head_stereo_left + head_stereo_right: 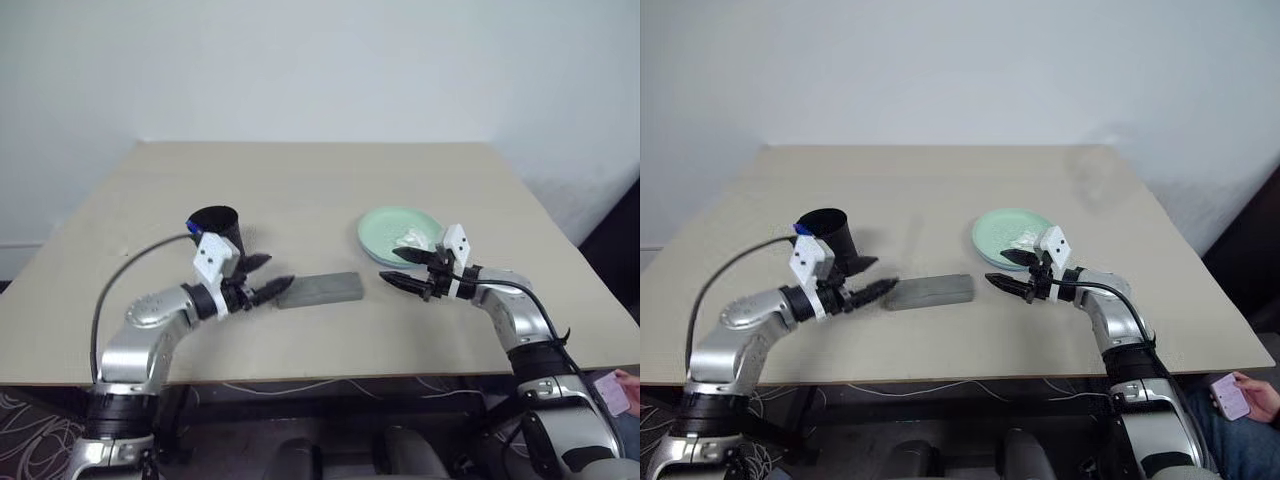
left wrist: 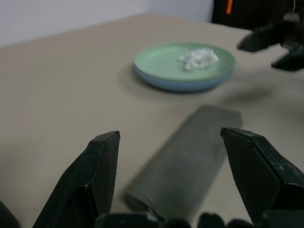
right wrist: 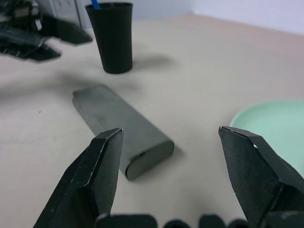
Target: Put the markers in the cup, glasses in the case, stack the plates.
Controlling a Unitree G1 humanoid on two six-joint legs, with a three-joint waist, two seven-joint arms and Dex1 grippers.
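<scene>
Two claws hang just above the beige surface (image 1: 300, 190), and you can see both with fingers spread and nothing between them. Your left claw (image 1: 264, 277) sits near the front edge on the left half, tips pointing right toward the near end of the case (image 1: 320, 289); whether a fingertip touches the case cannot be told from the head views, though the left wrist view shows the case (image 2: 187, 161) lying between and beyond the two spread fingers. The case is closed, flat on the surface, roughly midway between the left and right edges and close to the front edge, its long side running left to right with a slight tilt. The cup (image 1: 216, 230) stands upright just behind your left claw, and a blue-capped marker (image 3: 95, 4) pokes out of its rim; a second marker cannot be made out. Your right claw (image 1: 409, 269) is released too, tips pointing left, hovering beside the near edge of the plates (image 1: 385, 232) and well apart from the case. The plates are stacked, mint green on top of light blue, on the right half of the surface. A small crumpled white item (image 2: 198, 58) lies on the top plate; what it is cannot be told. At the lower right, a person's hand (image 1: 1265, 397) holds a phone (image 1: 1230, 396).
</scene>
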